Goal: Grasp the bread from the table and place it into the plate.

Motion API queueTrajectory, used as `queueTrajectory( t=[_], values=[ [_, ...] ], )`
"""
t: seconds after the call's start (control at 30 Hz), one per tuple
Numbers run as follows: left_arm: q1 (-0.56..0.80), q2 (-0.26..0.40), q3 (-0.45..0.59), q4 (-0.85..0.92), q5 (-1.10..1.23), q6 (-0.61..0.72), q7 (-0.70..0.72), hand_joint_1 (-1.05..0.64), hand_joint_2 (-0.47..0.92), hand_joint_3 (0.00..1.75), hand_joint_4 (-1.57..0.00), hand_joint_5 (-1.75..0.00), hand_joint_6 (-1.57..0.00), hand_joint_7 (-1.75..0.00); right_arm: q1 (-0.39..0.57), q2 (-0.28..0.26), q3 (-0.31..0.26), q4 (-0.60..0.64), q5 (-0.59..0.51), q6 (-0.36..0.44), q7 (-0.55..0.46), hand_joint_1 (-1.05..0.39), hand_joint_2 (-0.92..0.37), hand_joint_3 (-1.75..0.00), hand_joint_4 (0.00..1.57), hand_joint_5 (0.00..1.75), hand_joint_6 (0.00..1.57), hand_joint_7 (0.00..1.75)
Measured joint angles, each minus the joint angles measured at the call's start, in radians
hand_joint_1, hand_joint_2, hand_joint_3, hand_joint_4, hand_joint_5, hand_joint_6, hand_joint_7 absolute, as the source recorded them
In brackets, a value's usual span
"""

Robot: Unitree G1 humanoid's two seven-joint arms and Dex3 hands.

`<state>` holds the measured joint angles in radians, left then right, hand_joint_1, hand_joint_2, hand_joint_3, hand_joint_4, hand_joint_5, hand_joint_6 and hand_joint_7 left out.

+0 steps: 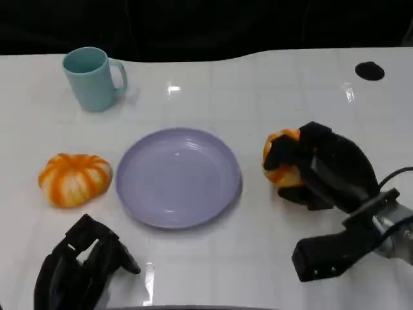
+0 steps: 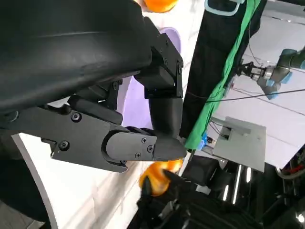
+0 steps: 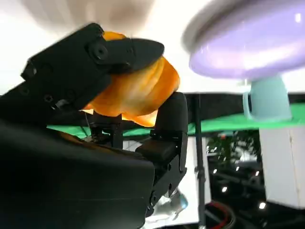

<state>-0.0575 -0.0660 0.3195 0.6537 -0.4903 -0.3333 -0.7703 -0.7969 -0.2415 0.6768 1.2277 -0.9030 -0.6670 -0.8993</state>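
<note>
White table (image 1: 271, 97) — cup (image 1: 91, 79), second bread (image 1: 74, 179) beside plate (image 1: 177, 176)

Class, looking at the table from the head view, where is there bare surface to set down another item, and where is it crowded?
Bare: the far stretch between the teal mug and the black spot, and the near strip between plate and right hand. Crowded: right of the plate, where that hand grips bread, and the near left by the second bread and left hand.

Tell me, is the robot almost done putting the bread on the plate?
Not yet. The right hand has closed around one bread beside the plate. Nothing is on the plate. It must carry it over and let go. Another bread waits.
</note>
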Motion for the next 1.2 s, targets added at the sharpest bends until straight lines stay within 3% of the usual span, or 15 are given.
queueTrajectory(
  t=[0.2,0.37,0.53,0.9,1.1,1.17,1.2],
  values=[
    [0.0,-0.001,0.0,0.0,0.002,0.0,0.009,-0.59,0.92,0.24,-0.64,-1.75,-0.51,-1.54,-0.038,0.03,-0.057,-0.048,0.101,-0.061,0.151,-0.22,-0.61,-1.01,0.83,1.75,0.61,1.75],
    [-0.001,-0.003,-0.001,0.001,0.002,-0.009,0.012,-0.6,0.92,0.23,-0.63,-1.75,-0.5,-1.54,-0.054,0.087,-0.087,-0.094,0.148,-0.071,0.31,-0.19,-0.57,-1.01,0.84,1.75,0.64,1.75],
    [-0.001,-0.003,-0.003,0.004,0.003,-0.018,0.012,-0.59,0.92,0.24,-0.62,-1.75,-0.5,-1.52,-0.071,0.152,-0.103,-0.112,0.174,-0.068,0.395,-0.14,-0.52,-1.07,0.83,1.75,0.66,1.72],
    [-0.001,0.001,-0.006,0.009,0.005,-0.028,0.012,-0.6,0.92,0.26,-0.62,-1.75,-0.5,-1.52,-0.126,0.31,-0.115,-0.074,0.175,-0.005,0.441,-0.09,-0.49,-1.04,0.87,1.75,0.66,1.75],
    [0.0,0.004,-0.007,0.009,0.006,-0.029,0.012,-0.6,0.92,0.25,-0.62,-1.75,-0.51,-1.52,-0.143,0.361,-0.082,-0.024,0.143,0.042,0.412,-0.09,-0.47,-1.14,0.87,1.75,0.66,1.75],
    [0.0,0.004,-0.008,0.009,0.009,-0.029,0.015,-0.61,0.92,0.25,-0.62,-1.75,-0.51,-1.52,-0.143,0.368,-0.076,-0.015,0.132,0.045,0.39,-0.07,-0.47,-1.12,0.85,1.75,0.67,1.68],
    [0.0,0.004,-0.009,0.009,0.01,-0.029,0.015,-0.61,0.92,0.25,-0.62,-1.75,-0.51,-1.52,-0.143,0.369,-0.074,-0.01,0.128,0.046,0.367,-0.07,-0.47,-1.08,0.83,1.73,0.72,1.51]
  ],
)
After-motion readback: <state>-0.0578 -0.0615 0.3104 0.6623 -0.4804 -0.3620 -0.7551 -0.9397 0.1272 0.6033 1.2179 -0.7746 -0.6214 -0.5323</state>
